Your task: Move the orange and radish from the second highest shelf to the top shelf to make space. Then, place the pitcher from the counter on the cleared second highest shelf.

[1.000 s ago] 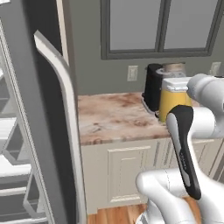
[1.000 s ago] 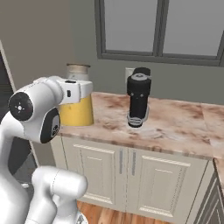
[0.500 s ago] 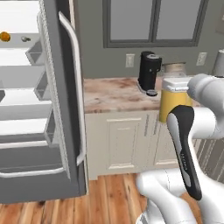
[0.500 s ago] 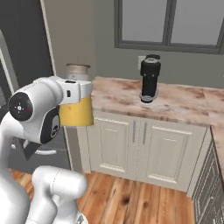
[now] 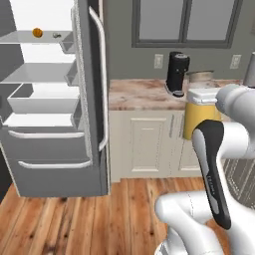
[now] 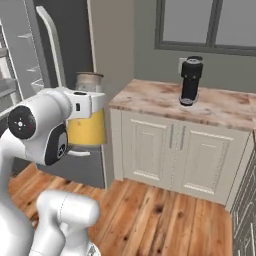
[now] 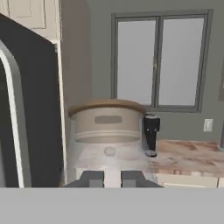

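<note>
Swinging toward the open fridge, the base still mostly faces the counter; jaws clamp the pitcher (image 6: 87,125); orange (image 5: 37,33) and radish (image 5: 57,35) sit on the top shelf (image 5: 25,39).

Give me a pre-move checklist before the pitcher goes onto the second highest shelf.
1. Gripper shut on the pitcher: ok.
2. Pitcher upright, lid on: ok.
3. Pitcher lifted off the counter: ok.
4. Orange and radish on the top shelf: ok.
5. Second highest shelf bare: ok.
6. Enough height under the top shelf for the pitcher: cannot tell.
</note>
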{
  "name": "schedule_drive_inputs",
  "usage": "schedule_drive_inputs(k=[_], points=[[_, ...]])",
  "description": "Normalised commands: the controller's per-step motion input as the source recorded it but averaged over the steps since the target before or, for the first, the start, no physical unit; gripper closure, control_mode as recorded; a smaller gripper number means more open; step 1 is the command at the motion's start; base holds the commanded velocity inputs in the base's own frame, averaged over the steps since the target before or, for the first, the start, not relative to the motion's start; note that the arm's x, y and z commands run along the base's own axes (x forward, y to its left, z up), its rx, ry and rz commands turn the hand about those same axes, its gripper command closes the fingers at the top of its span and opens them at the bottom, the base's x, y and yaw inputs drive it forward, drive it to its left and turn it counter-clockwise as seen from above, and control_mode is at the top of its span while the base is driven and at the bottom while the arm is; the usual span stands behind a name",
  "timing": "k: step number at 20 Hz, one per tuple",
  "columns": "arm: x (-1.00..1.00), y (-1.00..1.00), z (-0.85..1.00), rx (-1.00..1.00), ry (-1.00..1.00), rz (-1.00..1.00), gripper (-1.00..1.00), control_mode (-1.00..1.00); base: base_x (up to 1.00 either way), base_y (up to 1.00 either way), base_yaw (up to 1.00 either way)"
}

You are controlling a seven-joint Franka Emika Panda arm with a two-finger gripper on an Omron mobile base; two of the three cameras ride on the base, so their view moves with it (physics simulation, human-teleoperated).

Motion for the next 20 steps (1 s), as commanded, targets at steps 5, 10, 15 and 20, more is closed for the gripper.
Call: schedule_drive_inputs(k=[5, 10, 15, 20], points=[[0.00, 0.00, 0.00, 0.00, 0.00, 0.00, 1.00, 1.00, -0.03, 0.48, 0.43], [0.00, 0.00, 0.00, 0.00, 0.00, 0.00, 1.00, 1.00, 0.09, 0.91, 0.39], [0.00, 0.00, 0.00, 0.00, 0.00, 0.00, 1.00, 1.00, 0.20, 1.00, 0.40], [0.00, 0.00, 0.00, 0.00, 0.00, 0.00, 1.00, 1.00, 0.59, 0.95, 0.31]])
